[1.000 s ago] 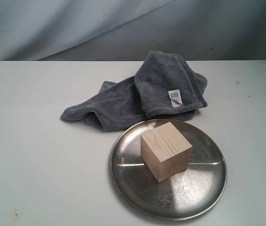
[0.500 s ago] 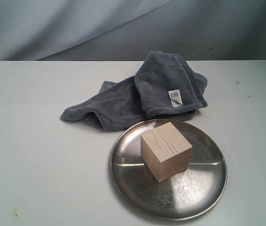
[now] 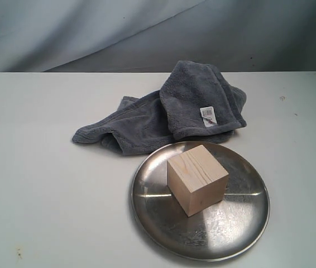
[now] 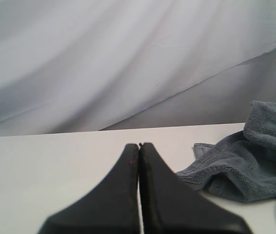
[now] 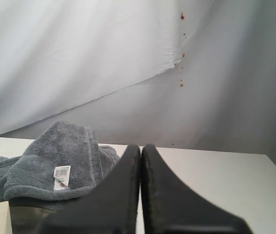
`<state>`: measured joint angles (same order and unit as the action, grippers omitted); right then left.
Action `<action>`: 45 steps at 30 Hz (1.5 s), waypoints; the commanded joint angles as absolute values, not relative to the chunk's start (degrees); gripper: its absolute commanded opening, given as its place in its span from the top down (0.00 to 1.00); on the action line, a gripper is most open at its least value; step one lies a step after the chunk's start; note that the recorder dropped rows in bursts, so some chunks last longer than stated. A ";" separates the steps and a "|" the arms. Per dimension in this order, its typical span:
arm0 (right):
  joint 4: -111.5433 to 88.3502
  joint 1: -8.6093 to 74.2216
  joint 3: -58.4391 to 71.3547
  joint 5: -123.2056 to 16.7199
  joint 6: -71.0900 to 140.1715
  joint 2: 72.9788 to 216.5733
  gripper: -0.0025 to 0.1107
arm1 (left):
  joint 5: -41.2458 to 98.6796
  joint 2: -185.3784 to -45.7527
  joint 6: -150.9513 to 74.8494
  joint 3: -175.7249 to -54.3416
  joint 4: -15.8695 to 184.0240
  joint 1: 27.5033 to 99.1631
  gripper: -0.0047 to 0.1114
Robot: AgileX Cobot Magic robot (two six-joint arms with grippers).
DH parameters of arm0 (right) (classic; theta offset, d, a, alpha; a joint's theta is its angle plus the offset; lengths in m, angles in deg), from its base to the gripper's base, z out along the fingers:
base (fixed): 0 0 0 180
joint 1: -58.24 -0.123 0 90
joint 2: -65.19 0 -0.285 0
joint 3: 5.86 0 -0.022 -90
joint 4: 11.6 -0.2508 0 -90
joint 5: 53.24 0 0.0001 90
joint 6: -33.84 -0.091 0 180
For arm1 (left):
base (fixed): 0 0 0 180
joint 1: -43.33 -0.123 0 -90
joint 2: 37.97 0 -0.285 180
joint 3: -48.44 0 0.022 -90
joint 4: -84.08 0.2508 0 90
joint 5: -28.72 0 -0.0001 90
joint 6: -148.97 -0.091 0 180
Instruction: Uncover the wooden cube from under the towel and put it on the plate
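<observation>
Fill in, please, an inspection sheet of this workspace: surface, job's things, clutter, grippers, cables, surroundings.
Surface: pale table, a few small dark specks.
Job's things: wooden cube stands uncovered on the plate; towel lies crumpled behind the plate, white label showing.
Clutter: nothing seen.
Grippers: left gripper and right gripper both shut, empty, clear of the job's things.
Cables: nothing seen.
Surroundings: wrinkled grey-white cloth backdrop behind the table.

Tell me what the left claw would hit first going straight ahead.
Likely nothing close: the shut left claw aims over the table toward the backdrop; the towel lies off to one side.
</observation>
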<state>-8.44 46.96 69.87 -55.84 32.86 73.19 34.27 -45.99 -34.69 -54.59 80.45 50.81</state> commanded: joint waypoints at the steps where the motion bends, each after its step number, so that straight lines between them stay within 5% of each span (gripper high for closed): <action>1: -7.37 46.82 71.35 -51.97 33.84 72.98 0.98 | 33.66 -45.75 -34.57 -54.34 80.31 50.69 0.96; 45: -8.36 46.82 71.35 -54.15 43.47 72.98 0.98 | 33.66 -45.75 -34.57 -54.34 80.31 50.69 0.96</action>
<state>-7.97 46.96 71.16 -54.22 43.11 73.19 34.27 -45.99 -34.69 -54.59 80.45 50.81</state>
